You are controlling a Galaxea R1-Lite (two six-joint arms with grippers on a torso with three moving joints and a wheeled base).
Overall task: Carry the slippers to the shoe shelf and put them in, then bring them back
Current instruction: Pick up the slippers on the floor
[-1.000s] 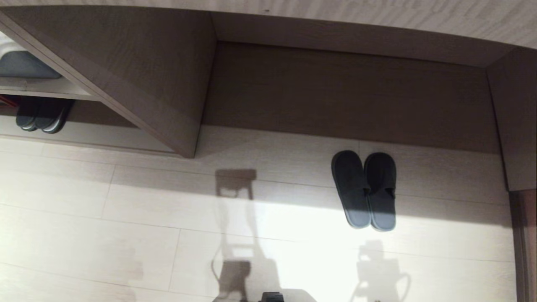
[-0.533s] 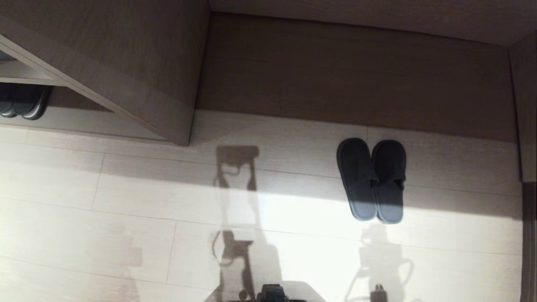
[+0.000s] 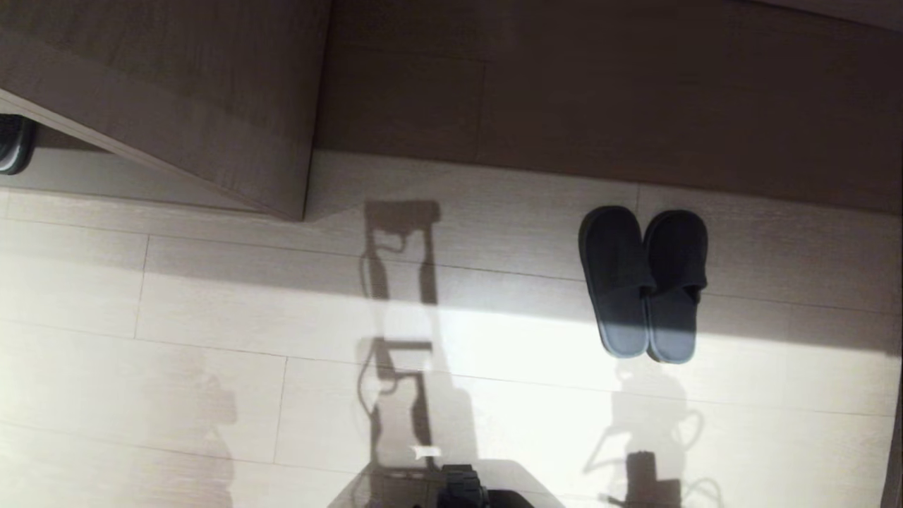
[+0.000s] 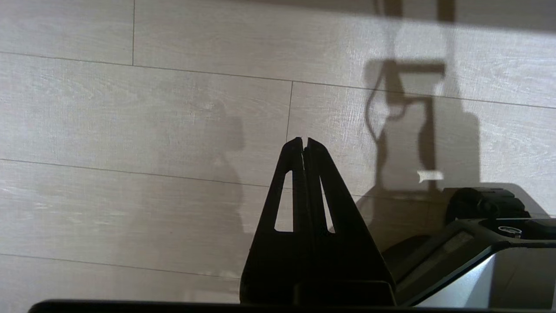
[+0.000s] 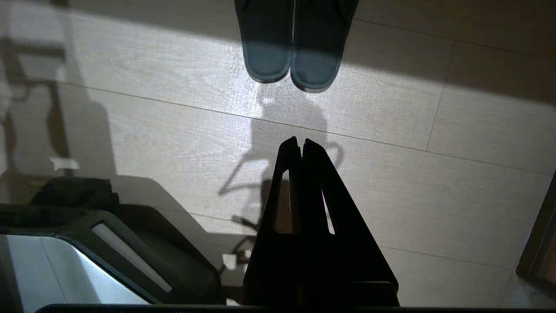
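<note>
Head view: slippers (image 3: pixel 643 282) side by side (floor (image 3: pixel 211 395), outside furniture).

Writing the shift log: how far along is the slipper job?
Nothing looks done: the slippers lie together on the floor, untouched. Both grippers, left and right, are shut and empty, the right one pointing at the pair. Grasping, shelving and bringing back are all left.

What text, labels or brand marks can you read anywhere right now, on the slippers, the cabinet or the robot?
None can be read.
Slippers: plain dark straps and footbeds, no logo showing.
Cabinet panel: bare wood grain, no label.
Floor: only plank seams and shadows.
Robot body: a small ring-shaped mark near its top edge, too small to read.
</note>
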